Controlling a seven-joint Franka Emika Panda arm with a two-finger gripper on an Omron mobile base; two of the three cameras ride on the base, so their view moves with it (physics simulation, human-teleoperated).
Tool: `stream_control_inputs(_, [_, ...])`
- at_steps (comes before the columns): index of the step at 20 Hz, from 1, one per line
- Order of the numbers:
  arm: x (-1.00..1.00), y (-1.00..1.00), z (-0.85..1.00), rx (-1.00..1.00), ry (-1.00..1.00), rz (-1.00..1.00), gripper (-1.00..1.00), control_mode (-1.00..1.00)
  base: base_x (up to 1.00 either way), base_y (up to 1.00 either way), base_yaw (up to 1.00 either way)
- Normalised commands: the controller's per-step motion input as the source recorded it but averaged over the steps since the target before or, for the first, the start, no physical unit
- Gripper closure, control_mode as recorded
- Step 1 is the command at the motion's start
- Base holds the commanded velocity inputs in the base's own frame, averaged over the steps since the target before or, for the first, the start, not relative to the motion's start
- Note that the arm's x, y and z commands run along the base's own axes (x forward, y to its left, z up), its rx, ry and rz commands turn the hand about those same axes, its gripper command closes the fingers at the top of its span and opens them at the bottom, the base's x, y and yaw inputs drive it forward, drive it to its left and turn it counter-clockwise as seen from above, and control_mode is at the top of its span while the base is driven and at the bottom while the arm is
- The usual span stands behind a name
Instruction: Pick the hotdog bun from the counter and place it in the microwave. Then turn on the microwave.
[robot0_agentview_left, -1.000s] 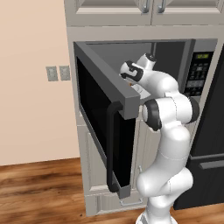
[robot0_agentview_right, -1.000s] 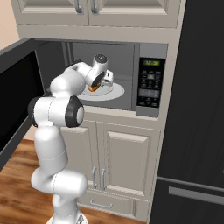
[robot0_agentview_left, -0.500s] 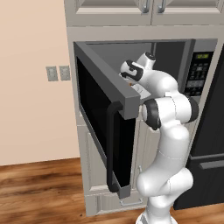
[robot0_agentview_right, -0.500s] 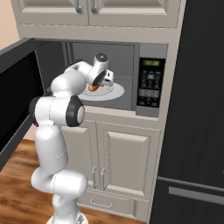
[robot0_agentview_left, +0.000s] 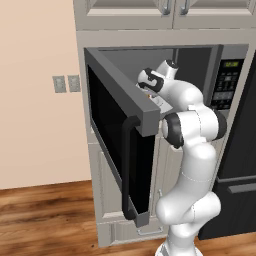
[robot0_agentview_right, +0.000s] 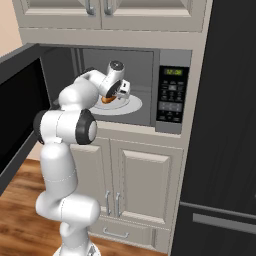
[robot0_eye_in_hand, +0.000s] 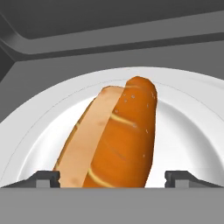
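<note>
The tan-orange hotdog bun (robot0_eye_in_hand: 113, 135) lies on the white turntable plate (robot0_eye_in_hand: 188, 122) inside the microwave (robot0_agentview_right: 172, 97). My gripper (robot0_eye_in_hand: 113, 179) is open just over the bun's near end. Its fingertips (robot0_eye_in_hand: 47, 178) stand wide on either side, clear of the bread. From the right base view the gripper (robot0_agentview_right: 119, 93) reaches into the cavity above the bun (robot0_agentview_right: 107, 99) and the plate (robot0_agentview_right: 131, 106). The microwave door (robot0_agentview_left: 115, 145) hangs wide open to the left, with its black bar handle (robot0_agentview_left: 127, 170) facing out. The counter is out of view.
A tall black fridge (robot0_agentview_right: 225, 150) stands right of the microwave. Pale cabinet doors (robot0_agentview_right: 135, 185) sit below it and upper cabinets (robot0_agentview_right: 145, 10) above. The open door's edge (robot0_agentview_left: 150, 117) is close to my arm's elbow (robot0_agentview_left: 192, 127). Wood floor (robot0_agentview_left: 45, 215) lies below.
The fingers have spread wide and let go of the bun, which now rests on the plate. The arm itself has hardly moved.
</note>
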Motion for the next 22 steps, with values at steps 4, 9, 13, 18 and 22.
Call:
stream_control_inputs(4, [0.00,0.00,0.00,0.00,0.00,0.00,-1.00,-1.00,0.00,0.00,0.00])
stream_control_inputs(9, [-0.01,0.00,0.00,0.00,0.00,0.00,-1.00,-1.00,0.00,0.00,0.00])
stream_control_inputs(13, [-0.05,0.00,0.00,0.00,-0.03,0.00,-1.00,-1.00,0.00,0.00,0.00])
stream_control_inputs(18, [-0.07,0.02,0.00,0.04,-0.09,0.00,-1.00,-1.00,0.00,0.00,0.00])
stream_control_inputs(22, [-0.08,0.01,0.01,0.04,-0.11,0.00,-1.00,-1.00,0.00,0.00,0.00])
